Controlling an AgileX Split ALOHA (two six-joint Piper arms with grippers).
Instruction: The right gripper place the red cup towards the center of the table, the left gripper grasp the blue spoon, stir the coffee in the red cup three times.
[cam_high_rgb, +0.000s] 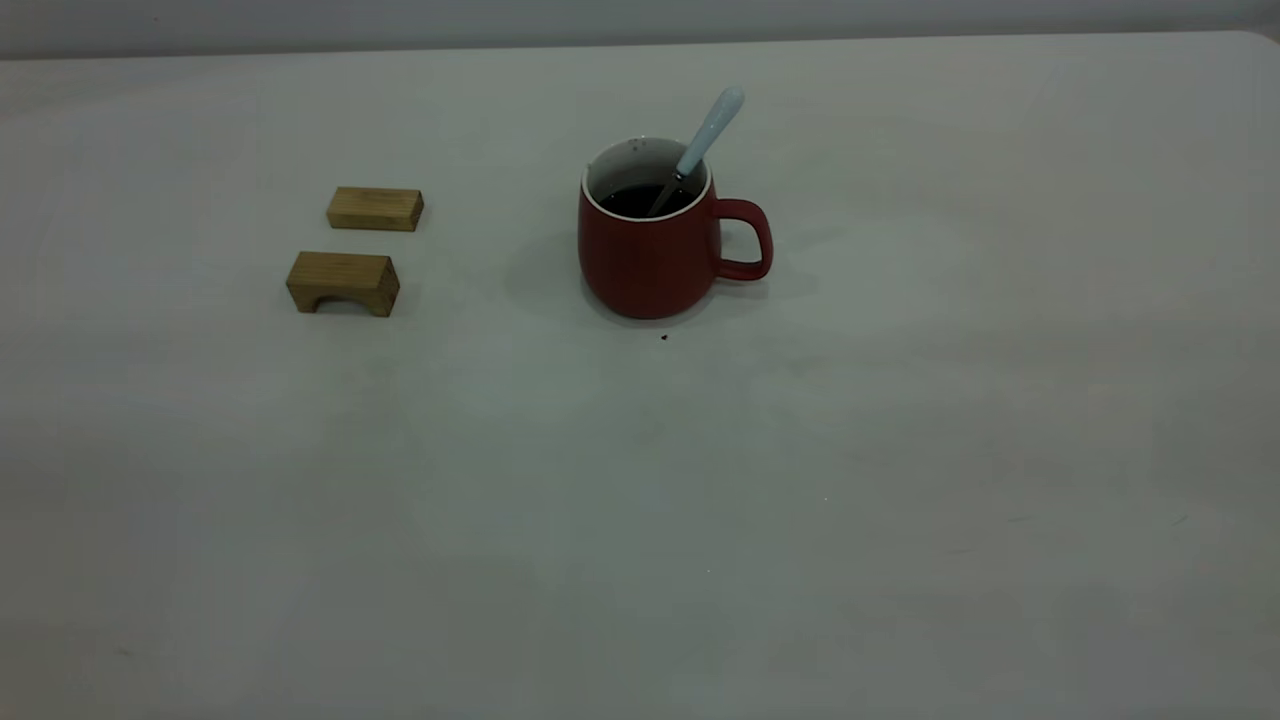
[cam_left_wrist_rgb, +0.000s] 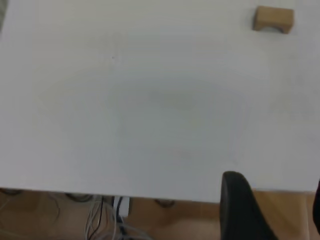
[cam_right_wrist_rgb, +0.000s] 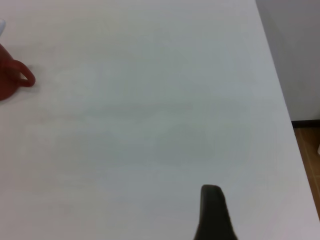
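The red cup (cam_high_rgb: 652, 250) is standing upright on the off-white tabletop (cam_high_rgb: 700, 500), near the middle and somewhat toward the far side in the exterior view, with its loop handle pointing to that view's right. Dark coffee (cam_high_rgb: 645, 200) is sitting inside against the white lining. The blue spoon (cam_high_rgb: 700, 148) is leaning in the cup, its metal bowl dipping into the liquid and its pale handle sticking up past the rim toward the right. A tiny dark speck (cam_high_rgb: 664, 337) is lying on the tabletop just in front of the cup. Well apart on the left, two tan wooden blocks are resting: a flat one (cam_high_rgb: 375, 208) farther back and an arched one (cam_high_rgb: 343, 282) nearer. Neither arm is showing in the exterior view. The left gripper (cam_left_wrist_rgb: 272, 210) is hanging over the tabletop's near edge, its dark fingers spread apart and gripping nothing. Of the right gripper only one dark finger (cam_right_wrist_rgb: 214, 212) is showing, but it is open.
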